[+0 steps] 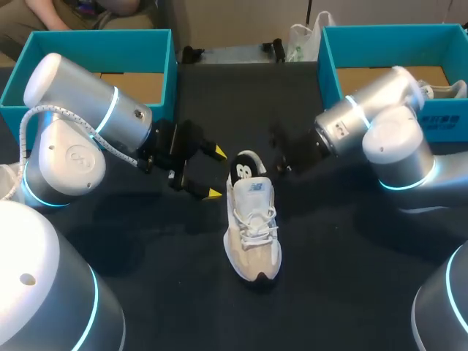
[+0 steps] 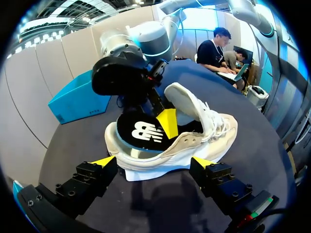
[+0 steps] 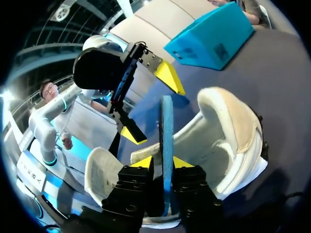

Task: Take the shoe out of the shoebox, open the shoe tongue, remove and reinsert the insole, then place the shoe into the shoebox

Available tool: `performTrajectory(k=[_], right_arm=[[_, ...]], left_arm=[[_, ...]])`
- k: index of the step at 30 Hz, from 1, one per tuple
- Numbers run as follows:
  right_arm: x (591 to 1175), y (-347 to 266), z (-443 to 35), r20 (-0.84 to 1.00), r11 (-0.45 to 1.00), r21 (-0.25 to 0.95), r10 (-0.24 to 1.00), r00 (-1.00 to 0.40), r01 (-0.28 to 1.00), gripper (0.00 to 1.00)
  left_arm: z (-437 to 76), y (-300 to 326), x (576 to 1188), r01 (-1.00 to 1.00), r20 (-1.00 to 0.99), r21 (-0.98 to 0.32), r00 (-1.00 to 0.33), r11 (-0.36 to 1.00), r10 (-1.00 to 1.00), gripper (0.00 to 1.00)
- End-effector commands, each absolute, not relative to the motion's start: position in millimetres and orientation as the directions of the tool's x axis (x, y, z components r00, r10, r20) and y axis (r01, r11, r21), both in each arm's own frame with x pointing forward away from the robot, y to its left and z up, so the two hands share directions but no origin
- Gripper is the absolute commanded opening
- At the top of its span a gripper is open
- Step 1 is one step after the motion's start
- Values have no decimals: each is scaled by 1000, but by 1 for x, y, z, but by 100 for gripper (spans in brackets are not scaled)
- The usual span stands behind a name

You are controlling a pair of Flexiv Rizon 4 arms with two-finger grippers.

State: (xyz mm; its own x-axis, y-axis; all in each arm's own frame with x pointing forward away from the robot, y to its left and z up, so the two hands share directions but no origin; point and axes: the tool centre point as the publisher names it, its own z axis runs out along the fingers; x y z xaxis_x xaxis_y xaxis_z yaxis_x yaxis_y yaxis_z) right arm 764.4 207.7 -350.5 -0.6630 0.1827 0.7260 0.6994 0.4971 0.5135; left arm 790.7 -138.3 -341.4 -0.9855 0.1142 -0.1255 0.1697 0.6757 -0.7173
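Blue-edged insole [image 3: 166,131] pinched on edge in the right gripper [image 3: 163,162], standing at the heel of the shoe [image 1: 253,227] out on the table [image 1: 329,278]. Left gripper [image 1: 216,172] spread wide, empty, just beside that heel. Could well drag or tip the unheld shoe; could fold the insole against the collar if fed in crooked. Counting up: one shoe on the table, one insole, two teal boxes, left shoebox [image 1: 88,36] and right shoebox [image 1: 380,33], with a second shoe [image 1: 444,90] inside the right one.

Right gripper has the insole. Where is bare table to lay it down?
Bare table lies right of the shoe and past its toe at the near edge, also behind it between the left shoebox and right shoebox. Crowded at the heel: the open left gripper and the right gripper holding the insole.
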Motion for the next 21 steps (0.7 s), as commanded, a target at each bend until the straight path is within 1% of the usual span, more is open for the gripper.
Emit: performTrajectory(k=[1, 7, 10, 11, 12, 14, 21], right_arm=[[767, 208, -341, 714, 505, 517, 191, -674, 691, 28], [773, 206, -339, 702, 509, 524, 195, -685, 683, 28], [776, 203, -339, 696, 505, 528, 204, -689, 683, 25], [778, 202, -340, 696, 502, 528, 206, -687, 685, 22], [779, 201, -341, 698, 496, 525, 214, -683, 692, 17], [781, 199, -344, 704, 487, 519, 223, -675, 702, 0], [776, 194, -351, 734, 467, 469, 265, -625, 749, 0]], left_arm=[[-341, -139, 791, 169, -124, -714, -986, 680, 114, 100], [-341, -139, 791, 169, -124, -714, -986, 680, 114, 100], [-341, -139, 791, 169, -124, -714, -986, 680, 114, 100], [-341, -139, 791, 169, -124, -714, -986, 680, 114, 100], [-341, -139, 791, 169, -124, -714, -986, 680, 114, 100], [-341, -139, 791, 169, -124, -714, -986, 680, 114, 100], [-341, -139, 791, 169, -124, -714, -986, 680, 114, 100]])
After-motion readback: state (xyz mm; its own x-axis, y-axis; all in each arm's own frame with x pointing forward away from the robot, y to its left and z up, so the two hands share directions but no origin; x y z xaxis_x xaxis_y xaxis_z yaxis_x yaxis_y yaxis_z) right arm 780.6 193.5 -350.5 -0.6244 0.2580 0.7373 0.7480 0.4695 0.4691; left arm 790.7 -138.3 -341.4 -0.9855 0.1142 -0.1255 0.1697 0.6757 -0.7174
